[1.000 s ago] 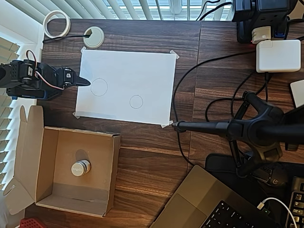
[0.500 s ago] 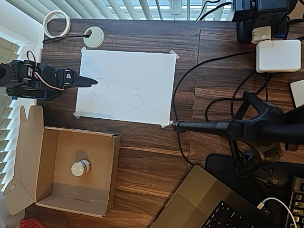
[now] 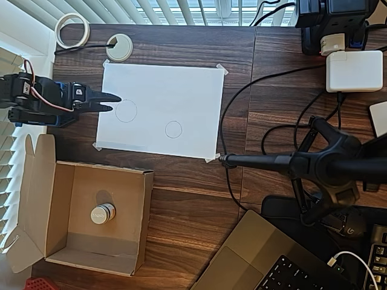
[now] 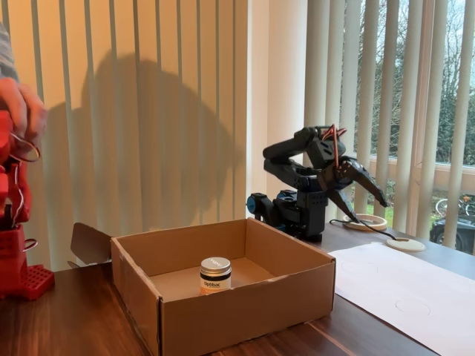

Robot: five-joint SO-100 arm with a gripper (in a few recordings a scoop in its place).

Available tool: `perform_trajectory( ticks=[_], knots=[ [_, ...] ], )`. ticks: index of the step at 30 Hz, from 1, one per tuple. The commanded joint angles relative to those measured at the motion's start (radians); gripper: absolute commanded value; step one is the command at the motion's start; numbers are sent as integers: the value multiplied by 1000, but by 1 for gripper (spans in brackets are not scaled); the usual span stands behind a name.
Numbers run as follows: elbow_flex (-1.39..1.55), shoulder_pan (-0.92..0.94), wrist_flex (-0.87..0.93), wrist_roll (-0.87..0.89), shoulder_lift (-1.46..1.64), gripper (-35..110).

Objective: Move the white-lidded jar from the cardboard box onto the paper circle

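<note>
Currently the gripper (image 3: 110, 103) is empty, jaws slightly parted, held high over the left edge of the white sheet (image 3: 181, 90) in the overhead view. White-lidded jar (image 3: 103, 213) stands upright mid-floor of the cardboard box (image 3: 140, 220), straight down-frame from the gripper and well apart. Paper circle (image 3: 173, 129) lies right of it, bare. Lid lettering is too small to read.

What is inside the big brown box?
Just the white-lidded jar, standing upright on the floor of the cardboard box. In the fixed view, the near wall hides the jar's bottom.
</note>
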Motion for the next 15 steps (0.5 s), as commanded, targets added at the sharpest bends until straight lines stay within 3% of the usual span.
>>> perform_trajectory(
  ticks=[1, 10, 15],
  knots=[
    [-250, 58, -6, -66, -270, 31],
    [-566, 391, -181, -367, -640, 33],
    [-729, 601, -265, -626, -787, 36]
  ],
)
